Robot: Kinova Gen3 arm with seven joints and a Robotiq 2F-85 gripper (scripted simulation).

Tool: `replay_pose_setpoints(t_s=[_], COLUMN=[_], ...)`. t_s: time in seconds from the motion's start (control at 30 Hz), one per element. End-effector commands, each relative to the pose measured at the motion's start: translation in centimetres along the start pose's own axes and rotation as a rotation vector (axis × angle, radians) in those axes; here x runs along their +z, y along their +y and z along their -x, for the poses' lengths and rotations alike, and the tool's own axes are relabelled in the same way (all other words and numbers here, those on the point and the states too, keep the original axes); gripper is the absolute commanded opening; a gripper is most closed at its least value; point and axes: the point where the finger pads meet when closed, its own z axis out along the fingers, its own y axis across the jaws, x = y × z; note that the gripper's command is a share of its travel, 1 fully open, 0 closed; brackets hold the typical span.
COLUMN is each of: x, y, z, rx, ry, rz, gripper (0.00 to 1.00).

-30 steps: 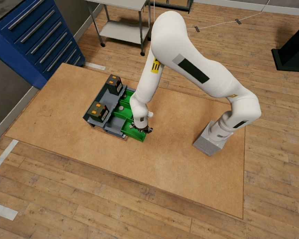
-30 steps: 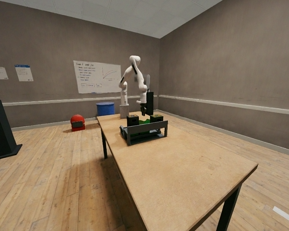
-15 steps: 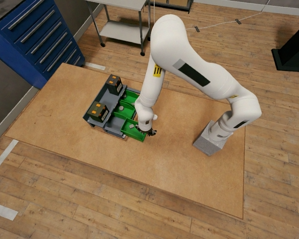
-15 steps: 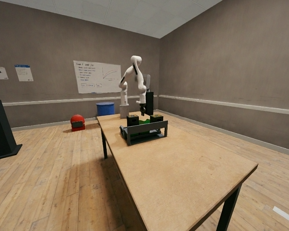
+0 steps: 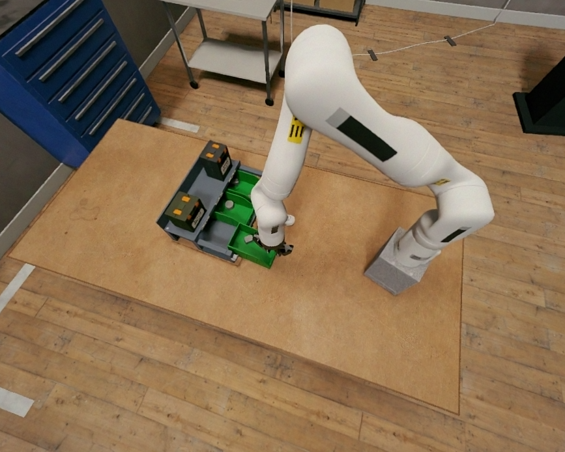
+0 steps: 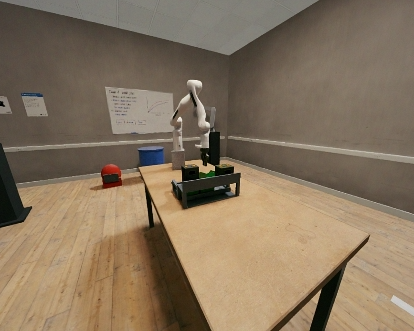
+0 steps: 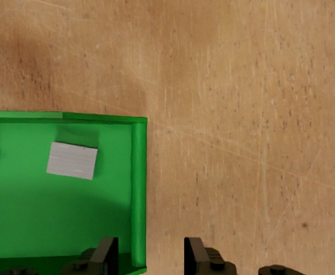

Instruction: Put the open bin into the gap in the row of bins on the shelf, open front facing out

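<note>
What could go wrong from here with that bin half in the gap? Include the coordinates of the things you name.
The green bin (image 5: 268,260) (image 7: 139,191) juts out past the shelf front, so a push might catch its back on the low board (image 5: 206,186) or jam it at an angle. A hard shove could send its loose metal blocks (image 5: 248,238) (image 7: 72,160) sliding. The open gripper (image 5: 274,247) (image 6: 204,163) (image 7: 151,259) might clip the front rim coming down.
</note>
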Motion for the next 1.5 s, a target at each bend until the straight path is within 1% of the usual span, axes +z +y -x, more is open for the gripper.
replay_pose_setpoints(t_s=[0.0,0.3,1.27,1.3,1.47], x=[-0.06,-0.18,-0.24,-0.24,-0.24], y=[-0.06,-0.55,-0.79,-0.79,-0.79], z=[0.00,-0.06,-0.10,-0.09,-0.09], rx=[0.000,0.000,0.000,0.000,0.000], ry=[0.000,0.000,0.000,0.000,0.000], rz=[-0.002,-0.002,-0.002,-0.002,-0.002], gripper=[0.39,0.39,0.39,1.00,1.00])
